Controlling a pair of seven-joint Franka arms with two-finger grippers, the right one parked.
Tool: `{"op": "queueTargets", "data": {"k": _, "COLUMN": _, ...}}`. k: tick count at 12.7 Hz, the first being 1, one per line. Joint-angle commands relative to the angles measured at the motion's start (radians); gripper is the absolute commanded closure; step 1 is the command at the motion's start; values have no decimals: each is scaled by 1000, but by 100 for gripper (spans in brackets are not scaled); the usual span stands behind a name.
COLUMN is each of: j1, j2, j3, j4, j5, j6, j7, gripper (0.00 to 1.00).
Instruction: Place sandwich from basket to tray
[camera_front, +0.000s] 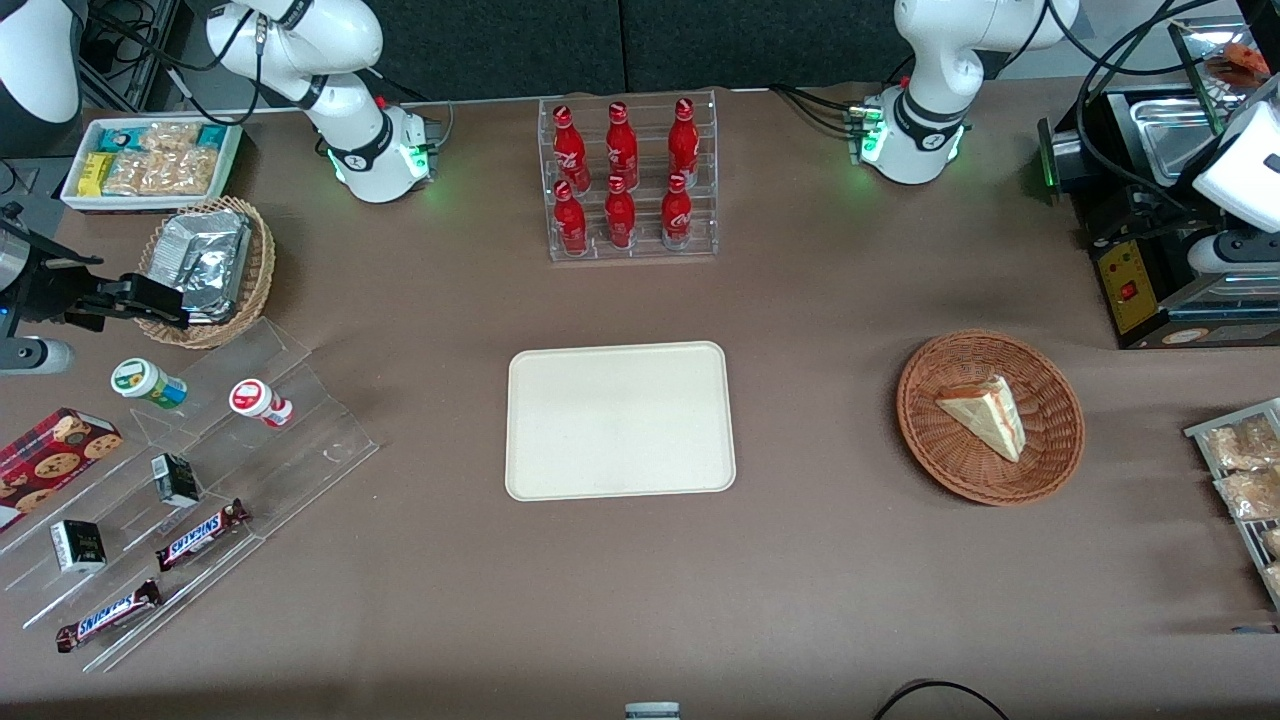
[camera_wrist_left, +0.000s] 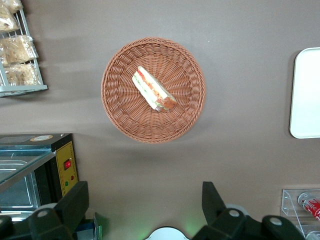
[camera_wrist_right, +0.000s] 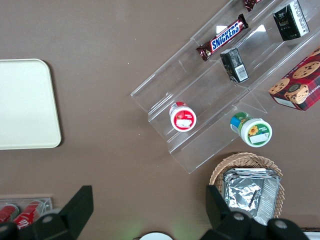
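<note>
The sandwich (camera_front: 985, 415) (camera_wrist_left: 154, 90), a pale wedge with red and green filling on its cut edge, lies in the round reddish-brown wicker basket (camera_front: 1050, 445) (camera_wrist_left: 125, 112). The basket stands toward the working arm's end of the table. The cream-white tray (camera_front: 620, 420) (camera_wrist_left: 307, 95) (camera_wrist_right: 25, 105) lies flat at the table's middle with nothing on it. My left gripper (camera_wrist_left: 145, 195) hangs high over bare table, farther from the front camera than the basket, between it and the arm's base. It is open, its black fingers (camera_wrist_left: 80, 195) wide apart and holding nothing.
A black machine with a yellow panel (camera_front: 1140, 290) (camera_wrist_left: 65, 167) stands near the basket, farther from the front camera. A rack of snack bags (camera_front: 1240, 480) (camera_wrist_left: 17, 50) sits at the table's edge. Red bottles in a clear rack (camera_front: 630, 180) stand above the tray.
</note>
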Motion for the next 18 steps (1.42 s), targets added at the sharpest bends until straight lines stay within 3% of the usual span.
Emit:
{"op": "queueTargets", "data": {"k": 1, "j1": -7, "j2": -9, "j3": 3, "j4": -2, "j5": -6, "j6": 2, "j7": -1, "gripper": 0}}
{"op": "queueTargets", "data": {"k": 4, "j1": -1, "j2": 8, "j3": 6, "j4": -7, "j5": -9, "j6": 2, "j7": -16, "gripper": 0}}
{"op": "queueTargets", "data": {"k": 7, "j1": -1, "j2": 106, "j3": 7, "j4": -17, "j5": -17, "j6": 18, "j7": -346, "gripper": 0}}
{"op": "queueTargets", "data": {"k": 14, "j1": 0, "j2": 187, "j3": 7, "j4": -350, "j5": -38, "j6": 522, "j7": -774, "gripper": 0}}
{"op": "queueTargets", "data": {"k": 18, "j1": 23, "j2": 279, "j3": 9, "j4": -361, "j5": -43, "j6": 548, "j7": -805, "gripper": 0}}
